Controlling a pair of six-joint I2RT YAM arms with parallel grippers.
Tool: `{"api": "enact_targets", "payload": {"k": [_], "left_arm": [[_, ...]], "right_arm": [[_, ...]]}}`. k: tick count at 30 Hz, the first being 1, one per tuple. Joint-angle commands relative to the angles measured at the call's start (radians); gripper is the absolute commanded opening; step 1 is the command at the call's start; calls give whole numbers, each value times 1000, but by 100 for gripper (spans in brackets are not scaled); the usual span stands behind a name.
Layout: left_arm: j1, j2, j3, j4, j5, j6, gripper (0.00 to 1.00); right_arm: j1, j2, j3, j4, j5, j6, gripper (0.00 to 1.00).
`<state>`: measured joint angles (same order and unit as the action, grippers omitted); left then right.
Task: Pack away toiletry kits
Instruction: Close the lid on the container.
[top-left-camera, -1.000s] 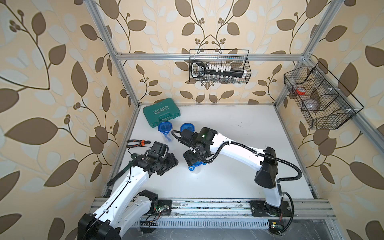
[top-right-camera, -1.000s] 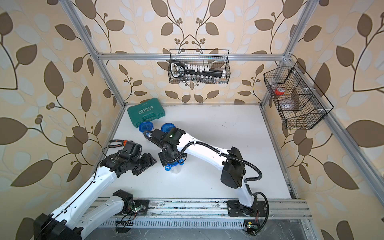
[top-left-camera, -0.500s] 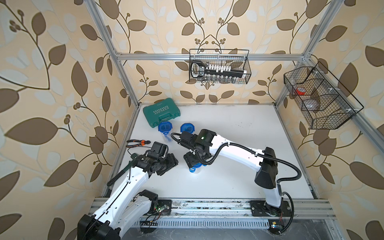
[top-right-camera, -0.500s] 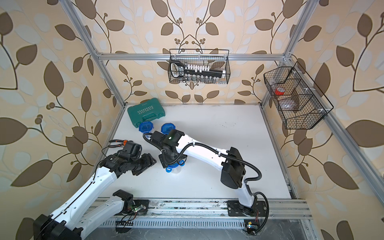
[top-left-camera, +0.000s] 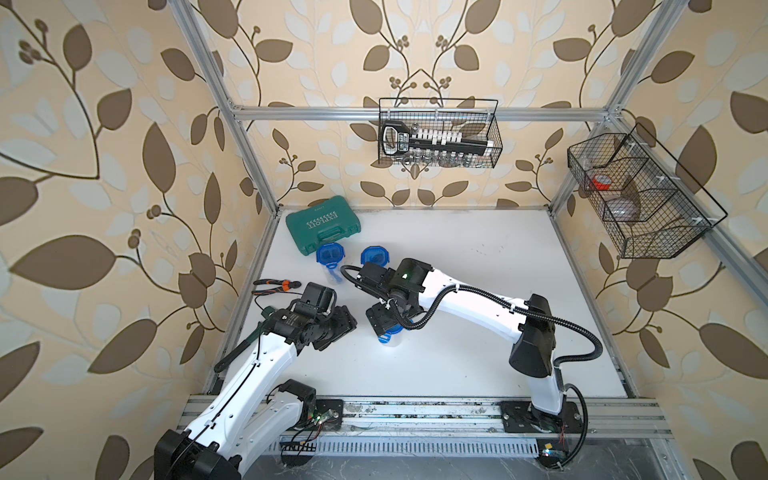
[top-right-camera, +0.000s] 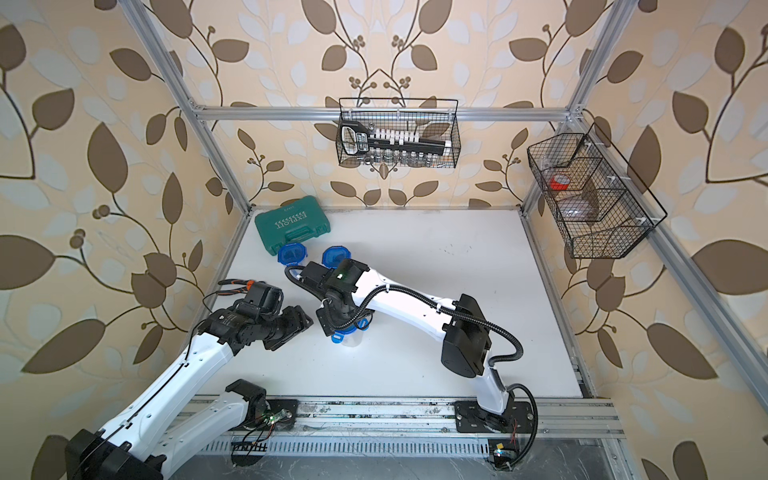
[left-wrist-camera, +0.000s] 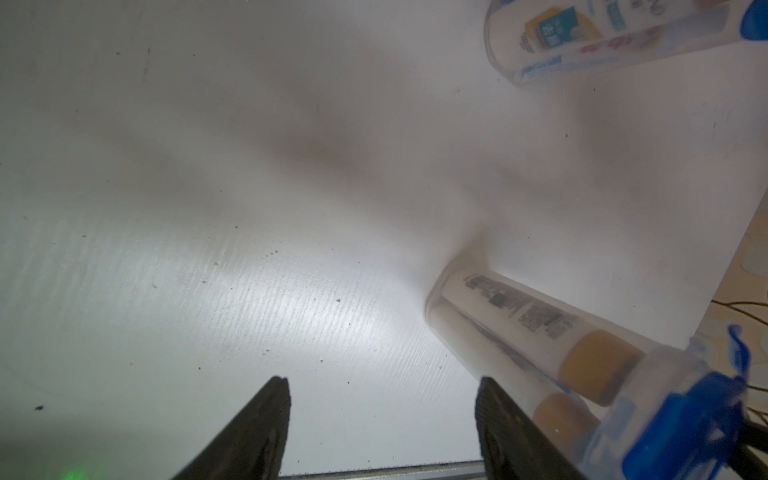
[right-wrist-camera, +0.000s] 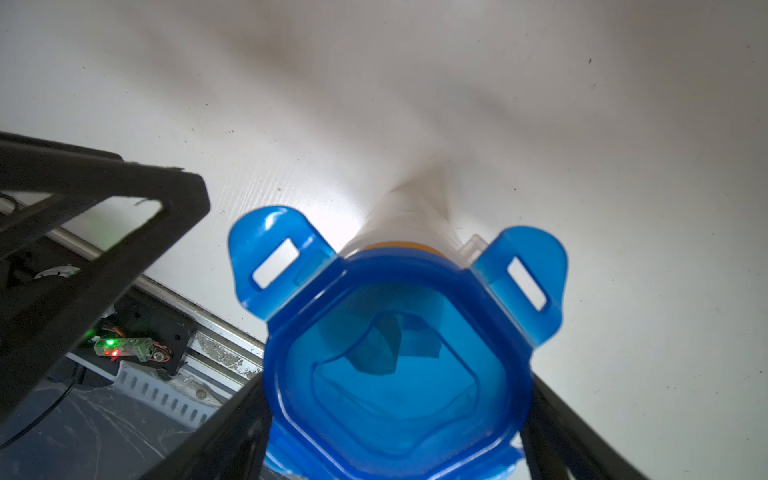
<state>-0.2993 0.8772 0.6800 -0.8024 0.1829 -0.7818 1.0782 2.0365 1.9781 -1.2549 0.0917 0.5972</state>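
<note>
- Hazard, lid: the blue lid (right-wrist-camera: 399, 353) sits on the near jar (left-wrist-camera: 519, 328), but the two tabs (right-wrist-camera: 276, 257) you see in the right wrist view flare outward, unlatched. If you raise the right fingers (right-wrist-camera: 224, 440) abruptly, the lid may well come away with them.
- Hazard, tipping: the jar is tall, narrow and unbraced. A sideways push on a tab could probably topple it and spill the kit.
- Right fingers: spread wide, one on each side of the lid. You cannot tell whether they press it or merely flank it.
- Left fingers (left-wrist-camera: 257, 432): well apart, with only bare table (left-wrist-camera: 208, 249) between them. The near jar stands just beside one of them.
- Location: the near jar stands left of the table's middle, toward the front edge, between the two arms. A second jar (top-left-camera: 330, 254) and a third jar (top-left-camera: 375, 255), both lidded, stand near the back left corner, just in front of the green case (top-left-camera: 323, 224).
- Contents: the near jar holds two white gold-capped bottles (left-wrist-camera: 598, 365), upright. Anything else inside is unclear. One far jar, in the left wrist view, shows a printed tube (left-wrist-camera: 573, 29).
</note>
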Motion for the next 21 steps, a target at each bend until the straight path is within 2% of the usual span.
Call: {"api": "enact_targets", "payload": {"k": [1,3,9,21], "left_arm": [[12,-2,40,-12,11,25,73],[12,-2,41,-12,14,24,74],[12,-2,56,-25,10,32,76],[13,7,171,-128,-48,91,81]], "right_arm": [[4,-10,-16,-15,38,-12,94],[4,-15,-19,-12,42,-14,99],[5,-27,-14,2,43,-20,99],[5,-59,-18,13,37,-21,100]]}}
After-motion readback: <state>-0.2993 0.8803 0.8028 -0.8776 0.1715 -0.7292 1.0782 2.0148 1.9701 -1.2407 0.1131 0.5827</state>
